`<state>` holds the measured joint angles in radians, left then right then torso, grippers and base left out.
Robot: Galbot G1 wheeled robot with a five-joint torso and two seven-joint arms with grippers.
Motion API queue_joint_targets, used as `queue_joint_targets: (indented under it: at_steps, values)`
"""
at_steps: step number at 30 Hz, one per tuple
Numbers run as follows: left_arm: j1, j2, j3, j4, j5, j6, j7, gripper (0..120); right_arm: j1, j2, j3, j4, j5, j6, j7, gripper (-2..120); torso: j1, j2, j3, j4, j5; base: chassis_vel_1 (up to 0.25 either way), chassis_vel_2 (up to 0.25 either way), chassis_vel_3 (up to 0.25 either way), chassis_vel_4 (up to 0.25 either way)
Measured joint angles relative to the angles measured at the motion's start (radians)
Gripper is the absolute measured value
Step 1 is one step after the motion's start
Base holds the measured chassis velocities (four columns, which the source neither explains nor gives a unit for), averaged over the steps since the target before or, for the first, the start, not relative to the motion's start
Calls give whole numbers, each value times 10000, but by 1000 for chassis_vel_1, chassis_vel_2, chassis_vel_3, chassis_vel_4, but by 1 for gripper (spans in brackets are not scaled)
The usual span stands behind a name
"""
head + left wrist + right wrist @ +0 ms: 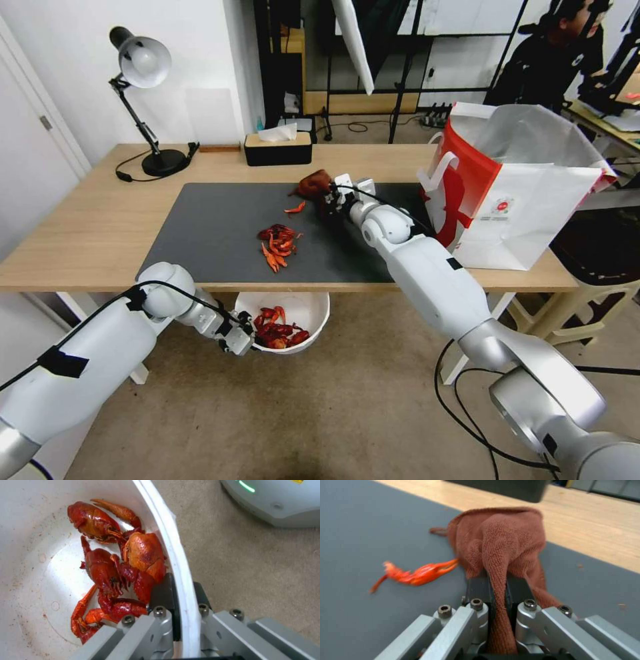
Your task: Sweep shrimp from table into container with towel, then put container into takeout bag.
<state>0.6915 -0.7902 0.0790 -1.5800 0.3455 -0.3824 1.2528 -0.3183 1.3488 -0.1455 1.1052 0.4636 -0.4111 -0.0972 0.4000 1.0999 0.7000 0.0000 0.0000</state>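
The white container (313,313) hangs below the table's front edge, and my left gripper (248,339) is shut on its rim (181,567), one finger inside, one outside. Several red shrimp (116,570) lie in it. A pile of shrimp (277,243) remains on the dark mat (213,233) of the table (87,227). One stray shrimp piece (295,209) lies near the mat's far edge, right beside the towel (500,540). My right gripper (328,197) is shut on that rust-brown towel (313,183). The takeout bag (520,193) stands open at the table's right end.
A black tissue box (277,148) sits at the table's far edge, and a desk lamp (143,100) stands at the far left. A stool (593,267) is to the right of the table. Beige carpet (333,413) lies below the container.
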Motion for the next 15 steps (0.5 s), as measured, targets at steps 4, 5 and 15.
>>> queue_joint_targets:
  at_steps: [4, 5, 15]
  values:
    - [2, 8, -19, 22, -28, -21, -10, 0, -50, -99, -153, 37, -36, -95, -691, 3, 0, 0, 0, -1, 0, 0, 0, 0, 0]
    - [1, 7, -19, 23, -35, -23, -12, 0, -61, -130, -190, 73, -37, -113, -892, 3, 0, 0, -1, -1, 0, 0, 0, 0, 0]
    - [-71, 47, -49, 107, -82, -42, -28, 0, -185, -594, -575, 488, -13, 68, -2317, 3, -1, 1, -2, -1, 0, 0, 0, 0, 0]
